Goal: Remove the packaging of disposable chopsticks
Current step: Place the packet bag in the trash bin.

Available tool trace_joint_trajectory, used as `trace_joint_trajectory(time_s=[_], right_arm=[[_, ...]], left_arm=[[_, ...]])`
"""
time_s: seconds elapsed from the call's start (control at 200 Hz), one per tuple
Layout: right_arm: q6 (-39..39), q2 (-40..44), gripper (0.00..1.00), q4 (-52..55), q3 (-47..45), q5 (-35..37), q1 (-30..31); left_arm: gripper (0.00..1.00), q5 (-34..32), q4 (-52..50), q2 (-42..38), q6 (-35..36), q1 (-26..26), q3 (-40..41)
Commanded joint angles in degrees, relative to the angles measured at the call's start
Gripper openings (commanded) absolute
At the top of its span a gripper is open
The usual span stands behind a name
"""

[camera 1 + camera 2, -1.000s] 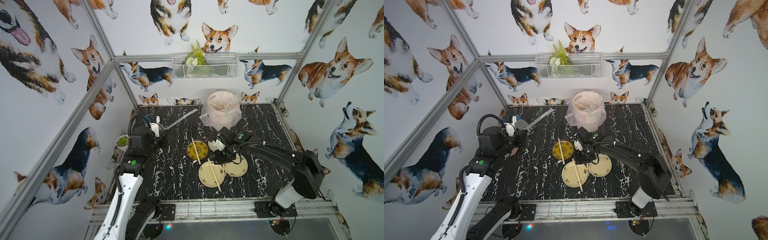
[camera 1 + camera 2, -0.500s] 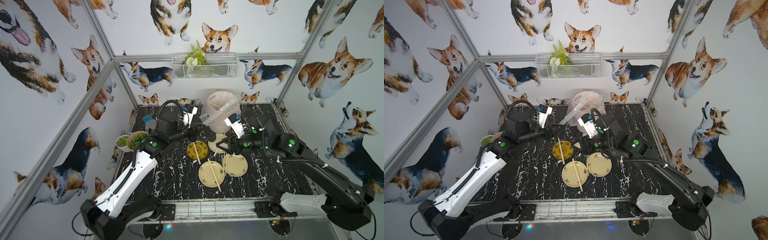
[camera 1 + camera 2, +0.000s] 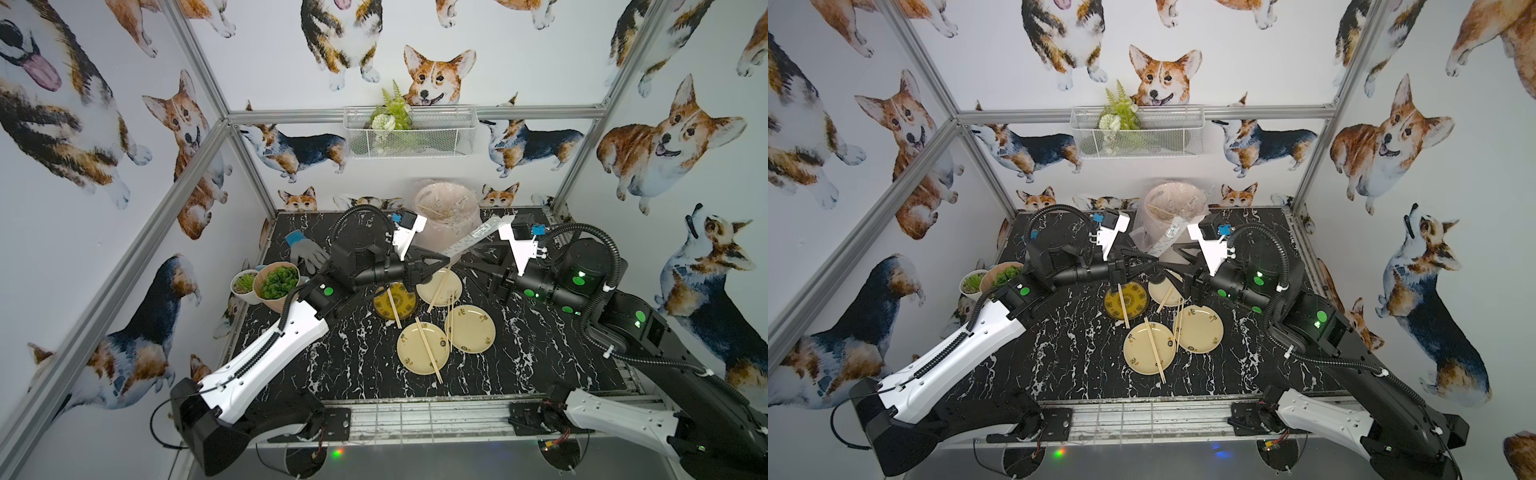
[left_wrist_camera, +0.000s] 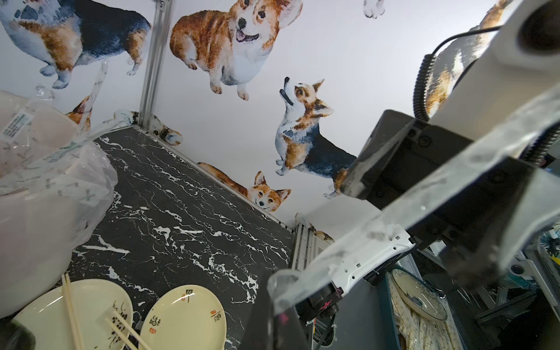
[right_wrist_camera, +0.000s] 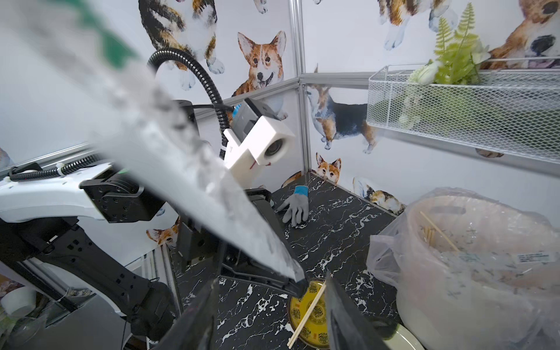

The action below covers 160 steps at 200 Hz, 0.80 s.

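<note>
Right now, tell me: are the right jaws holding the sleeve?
No; in the right wrist view the right jaws stand open and empty, while the sleeve is pinched in the left jaws.

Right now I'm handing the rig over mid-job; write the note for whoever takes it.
Left pincer: shut on the clear sleeve, which looks empty and slants up toward the right arm.
Right pincer: open, holding nothing.
Done: bare chopsticks lie across all four plates; discarded sleeves sit in the bin.
Left: probably drop this sleeve in the bin; no wrapped pair in sight.
</note>
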State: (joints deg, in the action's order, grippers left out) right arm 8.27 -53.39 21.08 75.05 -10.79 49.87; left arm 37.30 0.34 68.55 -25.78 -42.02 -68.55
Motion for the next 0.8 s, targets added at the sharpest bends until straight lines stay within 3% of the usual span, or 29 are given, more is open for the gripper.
trace_joint_trajectory(time_s=[0.0,0.13,0.345,0.46,0.501,0.506,0.636,0.666,0.731,0.796], right_arm=[[-2.01,0.3,0.54,-3.63,0.12,2.83,0.01],[-3.71,0.33,0.52,-3.82,-0.12,4.36,-0.08],[-8.1,-2.39,0.46,-4.2,1.58,-2.19,-0.06],[-9.8,-3.2,0.29,-4.53,2.11,-2.62,-0.02],[-10.24,-3.37,0.12,-4.55,2.36,-2.82,-0.03],[-10.31,-3.39,0.02,-4.51,2.45,-2.83,-0.08],[-10.88,-3.2,0.0,-4.38,2.8,-1.74,-0.12],[-10.71,-3.29,0.0,-4.25,3.1,-0.48,-0.2],[-10.02,-4.4,0.0,-3.32,4.58,1.73,-1.64],[-7.63,-7.15,0.0,-1.71,7.82,0.69,-6.42]], left_arm=[[0.0,2.36,5.14,-0.82,-1.11,-0.04,0.92],[0.0,2.54,5.28,-1.43,-2.07,-0.02,1.34],[0.0,6.42,5.1,0.15,-4.97,-0.06,-0.06],[0.0,7.43,4.98,0.7,-5.74,-0.04,-0.59],[0.0,7.65,4.72,0.7,-5.73,-0.06,-0.61],[0.0,7.68,4.7,0.7,-5.71,-0.07,-0.62],[0.0,6.73,3.62,-0.03,-4.86,0.19,-0.49],[0.11,5.83,3.32,-0.51,-4.47,0.33,-0.28],[0.45,2.34,2.24,-2.07,-3.65,0.89,0.55],[0.63,-1.86,1.19,-4.15,-2.59,1.85,1.97]])
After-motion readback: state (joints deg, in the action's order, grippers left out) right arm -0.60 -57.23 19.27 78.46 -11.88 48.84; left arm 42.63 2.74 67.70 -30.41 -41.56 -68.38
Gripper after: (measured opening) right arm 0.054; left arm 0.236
